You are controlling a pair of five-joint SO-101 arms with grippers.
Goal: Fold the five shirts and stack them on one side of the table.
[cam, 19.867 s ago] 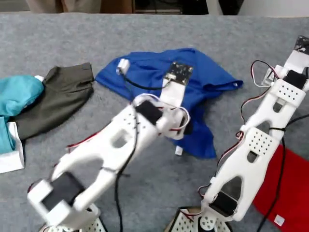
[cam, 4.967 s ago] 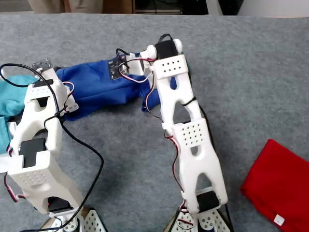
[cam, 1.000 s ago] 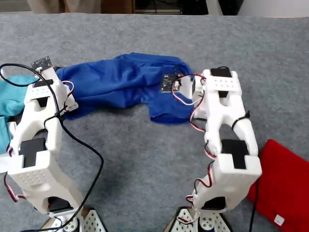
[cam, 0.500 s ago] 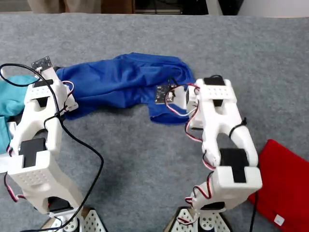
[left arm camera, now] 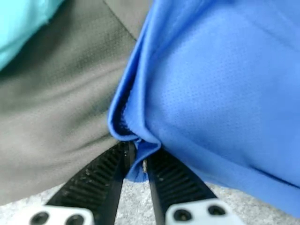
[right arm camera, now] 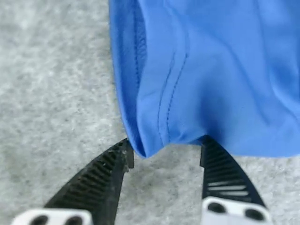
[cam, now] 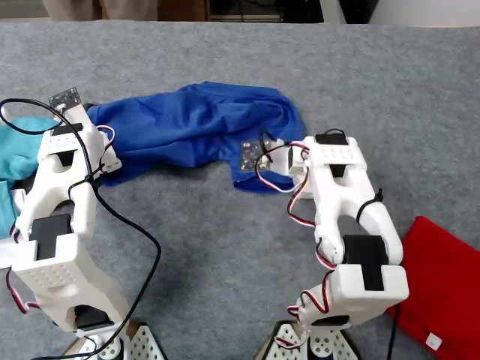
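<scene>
Tag on red shirt unreadable; left gripper pinches blue shirt.

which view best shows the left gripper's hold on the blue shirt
The left wrist view: the left gripper is shut on a bunched edge of the blue shirt, close up. In the high view the left arm covers that pinch. The right wrist view shows the shirt's other end at the open right gripper.

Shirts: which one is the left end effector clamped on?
The blue shirt: its edge is pinched in the left end effector. The dark grey shirt, teal shirt and red shirt lie free.
</scene>
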